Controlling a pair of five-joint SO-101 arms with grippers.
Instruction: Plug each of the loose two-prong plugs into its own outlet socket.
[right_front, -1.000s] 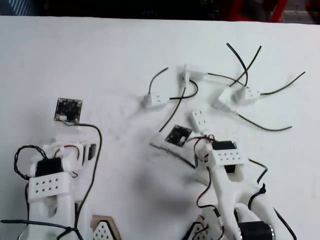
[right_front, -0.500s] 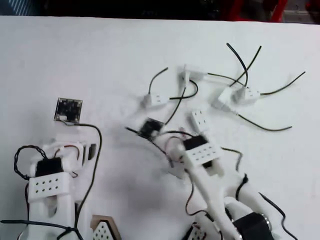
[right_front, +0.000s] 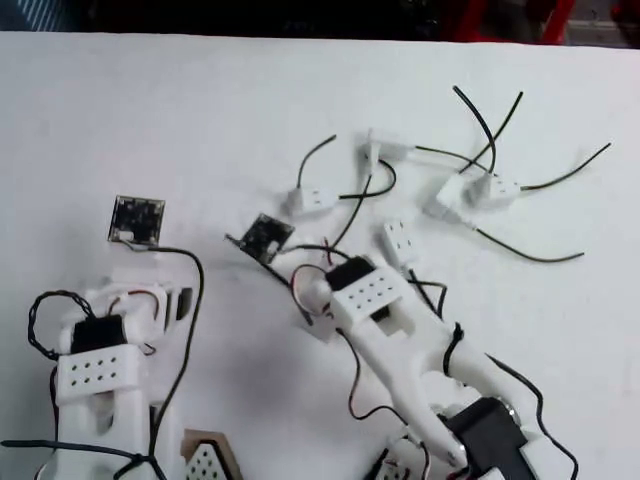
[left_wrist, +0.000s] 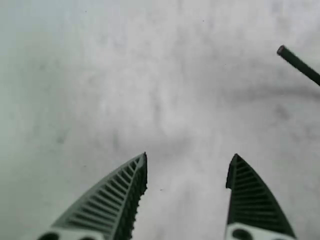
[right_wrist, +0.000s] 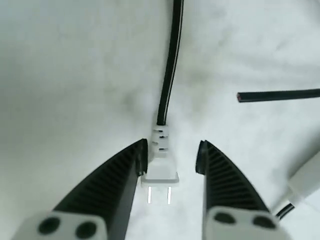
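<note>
Inside right tool (right_wrist: 172, 146), one plug (right_wrist: 161, 169)

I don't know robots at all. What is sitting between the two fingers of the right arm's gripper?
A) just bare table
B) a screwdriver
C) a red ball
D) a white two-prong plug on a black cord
D: in the right wrist view, the white plug lies on the table between the open fingers of the right gripper. Its black cord leads away from the gripper.

The right hand (right_wrist: 172, 148) straddles a white two-prong plug (right_wrist: 161, 170), its fingers spread apart.
</note>
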